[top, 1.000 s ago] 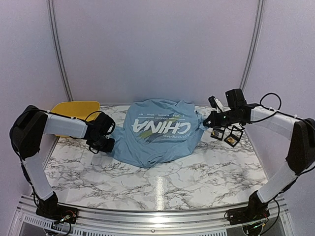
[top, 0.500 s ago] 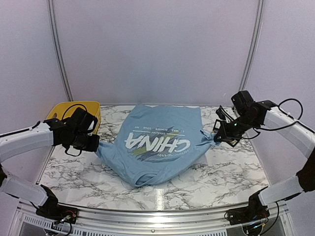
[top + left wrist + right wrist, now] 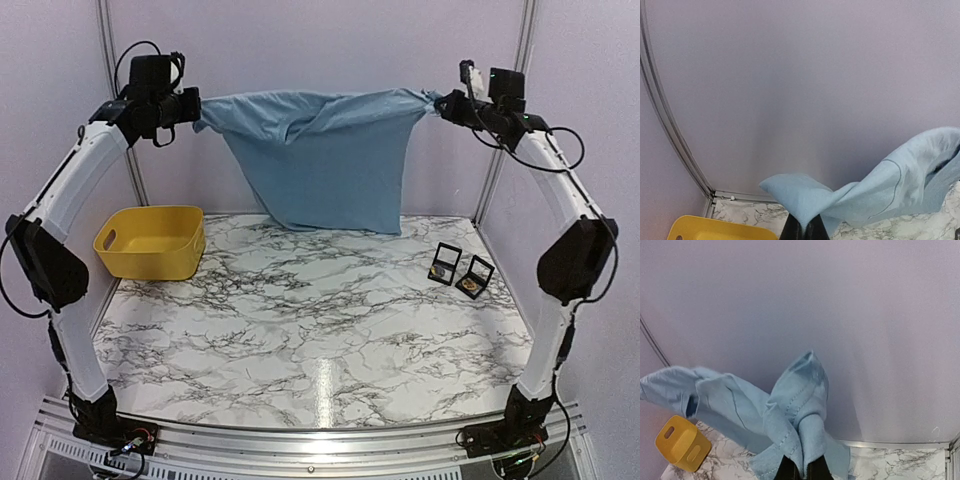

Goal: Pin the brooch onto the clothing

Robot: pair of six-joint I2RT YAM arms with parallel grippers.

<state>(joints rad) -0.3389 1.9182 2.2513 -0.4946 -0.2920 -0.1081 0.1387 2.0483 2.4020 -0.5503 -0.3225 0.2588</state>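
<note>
The clothing [image 3: 322, 165], a light blue T-shirt, hangs in the air in front of the back wall, stretched by its top corners between my two raised arms; its lettering does not show from here. My left gripper [image 3: 194, 108] is shut on the left corner, seen as a fold of blue cloth [image 3: 807, 197] pinched between the dark fingertips [image 3: 796, 231]. My right gripper [image 3: 441, 103] is shut on the right corner, a bunched sleeve [image 3: 801, 405]. A small gold brooch [image 3: 438, 271] lies in an open black case [image 3: 447, 263] on the table, far below the right gripper.
A second open black case [image 3: 476, 277] with a gold piece lies beside the first at the right of the marble table [image 3: 300, 330]. A yellow bin [image 3: 151, 241] stands at the back left, below the left arm. The shirt's lower hem hangs just above the table's rear edge.
Both arms have lifted the shirt off the table and risen high, spreading it between them. The two cases on the right now show fully.
</note>
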